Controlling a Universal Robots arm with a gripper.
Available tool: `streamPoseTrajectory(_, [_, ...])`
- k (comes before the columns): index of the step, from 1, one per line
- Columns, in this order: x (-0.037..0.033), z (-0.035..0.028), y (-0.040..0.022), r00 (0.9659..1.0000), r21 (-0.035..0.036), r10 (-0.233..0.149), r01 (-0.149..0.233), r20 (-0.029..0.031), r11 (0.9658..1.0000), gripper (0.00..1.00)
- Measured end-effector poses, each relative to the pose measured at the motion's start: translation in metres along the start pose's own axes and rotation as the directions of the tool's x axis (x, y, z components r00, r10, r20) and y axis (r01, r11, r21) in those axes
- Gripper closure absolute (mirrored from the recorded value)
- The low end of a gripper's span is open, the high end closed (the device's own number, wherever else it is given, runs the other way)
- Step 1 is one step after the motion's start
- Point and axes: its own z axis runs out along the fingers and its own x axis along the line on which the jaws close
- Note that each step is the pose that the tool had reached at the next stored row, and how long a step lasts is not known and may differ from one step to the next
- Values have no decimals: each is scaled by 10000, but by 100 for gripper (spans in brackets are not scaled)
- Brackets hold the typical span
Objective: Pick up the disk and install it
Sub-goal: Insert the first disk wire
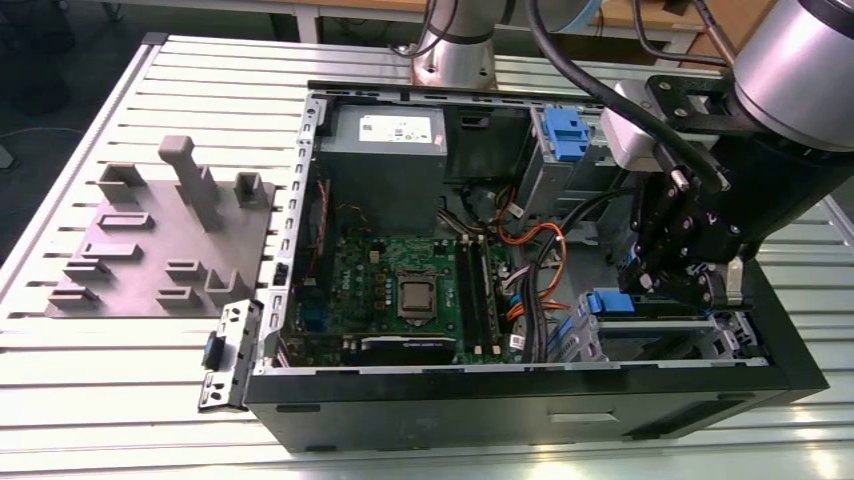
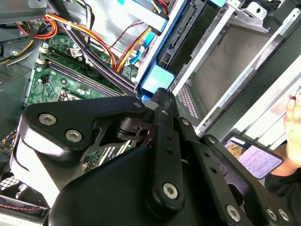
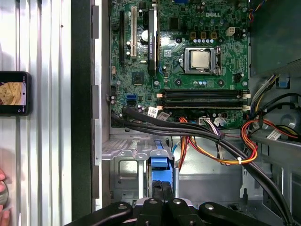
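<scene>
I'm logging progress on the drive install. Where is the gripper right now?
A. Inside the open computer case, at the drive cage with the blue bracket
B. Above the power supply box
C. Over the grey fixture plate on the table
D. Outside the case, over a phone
A: the exterior view shows the gripper lowered into the computer case at the blue bracket on the drive cage.

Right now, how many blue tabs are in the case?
2 blue tabs: one on the far bay, one on the near bay by the hand. More may be hidden.
</scene>
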Motion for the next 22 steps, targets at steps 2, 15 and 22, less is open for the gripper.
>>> streamPoseTrajectory(2, [0, 0, 0, 10000, 0, 0, 0, 0, 10000, 89])
streamPoseTrajectory(15, [-3, 3, -129, 10000, 0, -1, 1, 1, 10000, 89])
streamPoseTrajectory(22, [-3, -43, -130, 10000, 0, 0, 0, -1, 10000, 89])
